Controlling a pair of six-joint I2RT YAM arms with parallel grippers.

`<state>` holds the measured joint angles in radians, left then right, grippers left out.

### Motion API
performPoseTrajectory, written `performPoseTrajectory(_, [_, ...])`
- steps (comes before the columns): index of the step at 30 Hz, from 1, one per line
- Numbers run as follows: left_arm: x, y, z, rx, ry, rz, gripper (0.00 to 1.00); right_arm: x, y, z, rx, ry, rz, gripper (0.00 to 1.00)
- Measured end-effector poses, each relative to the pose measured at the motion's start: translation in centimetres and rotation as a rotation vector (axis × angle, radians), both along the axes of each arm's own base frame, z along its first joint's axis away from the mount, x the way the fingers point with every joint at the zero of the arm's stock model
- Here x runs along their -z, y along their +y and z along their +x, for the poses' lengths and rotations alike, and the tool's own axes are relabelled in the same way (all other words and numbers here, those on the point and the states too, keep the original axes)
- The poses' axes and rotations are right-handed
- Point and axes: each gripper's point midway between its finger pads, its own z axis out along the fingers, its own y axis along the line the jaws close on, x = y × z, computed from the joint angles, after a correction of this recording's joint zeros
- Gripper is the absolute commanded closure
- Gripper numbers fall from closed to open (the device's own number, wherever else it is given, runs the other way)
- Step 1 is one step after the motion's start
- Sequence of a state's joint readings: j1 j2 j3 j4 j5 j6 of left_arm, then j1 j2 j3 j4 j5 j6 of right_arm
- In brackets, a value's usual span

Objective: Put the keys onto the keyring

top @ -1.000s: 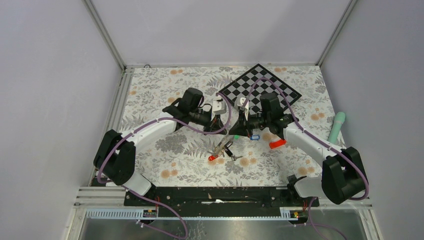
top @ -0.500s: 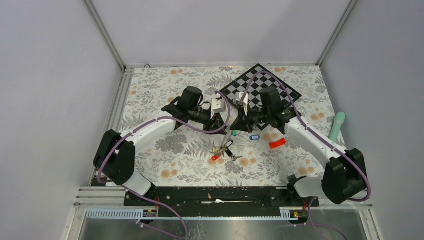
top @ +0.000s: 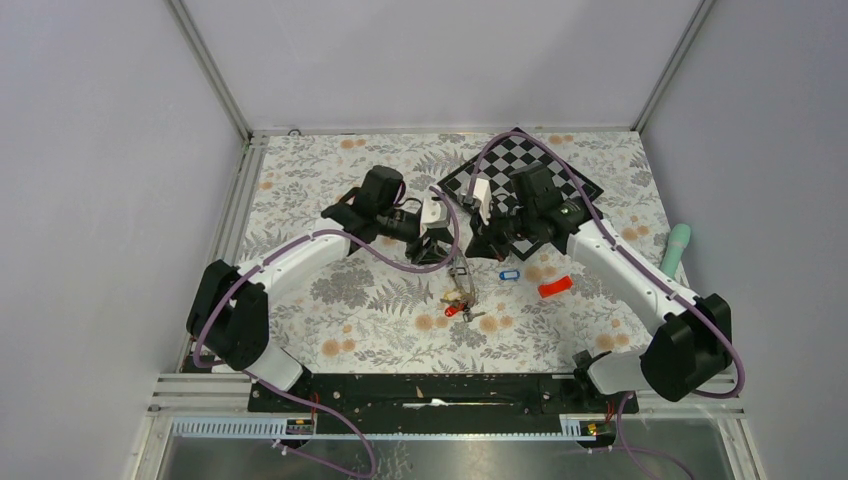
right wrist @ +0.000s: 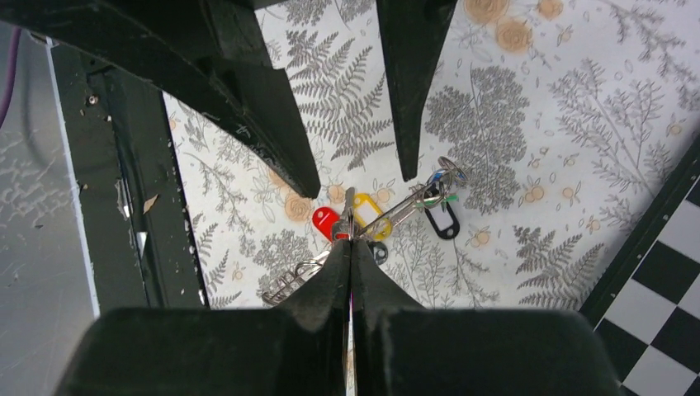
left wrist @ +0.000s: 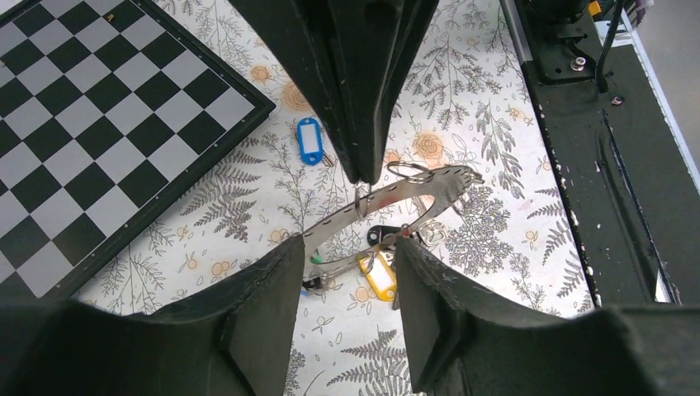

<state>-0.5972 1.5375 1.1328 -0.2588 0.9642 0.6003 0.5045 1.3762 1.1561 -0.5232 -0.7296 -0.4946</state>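
Observation:
The keyring (left wrist: pixel 388 191) is a long thin metal loop that hangs slanted over the flowered table. My right gripper (right wrist: pixel 351 243) is shut on its upper edge. Keys with yellow (right wrist: pixel 371 210), red (right wrist: pixel 324 221) and black (right wrist: pixel 442 219) tags hang from it in a bunch (top: pixel 461 298). My left gripper (left wrist: pixel 348 247) is part-open and closing, with the loop between its fingers. A key with a blue tag (top: pixel 509 273) lies loose on the table to the right of the bunch. In the top view my left gripper (top: pixel 437 248) and right gripper (top: pixel 483 242) face each other closely.
A black-and-white chequered board (top: pixel 520 172) lies at the back behind the right arm. A red oblong block (top: pixel 555 288) sits right of the blue-tagged key. A teal cylinder (top: pixel 675 250) rests at the right edge. The black base rail (top: pixel 430 390) runs along the near side.
My left gripper has opened and let go of the keyring. The bunch now hangs from the right gripper alone and has swung right. Both wrists have risen slightly.

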Motion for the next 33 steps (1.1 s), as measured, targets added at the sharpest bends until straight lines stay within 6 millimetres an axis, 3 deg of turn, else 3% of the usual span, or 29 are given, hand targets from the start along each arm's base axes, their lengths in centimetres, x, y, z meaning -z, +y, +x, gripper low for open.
performPoseTrajectory(15, [-1.5, -1.4, -0.2, 0.036, -0.04, -0.069, 0.62, 0.4, -0.7, -0.7, 0.014, 0.048, -0.065, 1.0])
performPoseTrajectory(33, [-1.0, -2.4, -1.5, 0.088, -0.021, -0.073, 0.67, 0.4, -0.7, -0.8, 0.014, 0.053, -0.066, 1.0])
